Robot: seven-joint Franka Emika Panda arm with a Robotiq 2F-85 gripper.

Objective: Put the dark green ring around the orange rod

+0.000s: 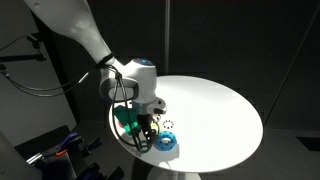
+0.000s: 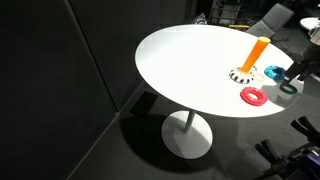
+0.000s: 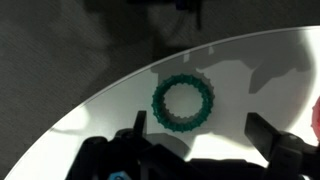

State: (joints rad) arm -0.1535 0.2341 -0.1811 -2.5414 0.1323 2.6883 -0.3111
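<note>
The dark green ring lies flat on the white table near its curved edge; it also shows at the far right of an exterior view. My gripper hovers over it, open and empty, with the ring a little ahead of the two dark fingers and nearer the left one. In an exterior view the gripper hangs low over the table's near edge and partly hides the ring. The orange rod stands upright on its white base with black markings, a short way from the ring.
A red ring lies in front of the rod's base. A blue ring lies beside the base and also shows in an exterior view. The round white table drops off close to the dark green ring.
</note>
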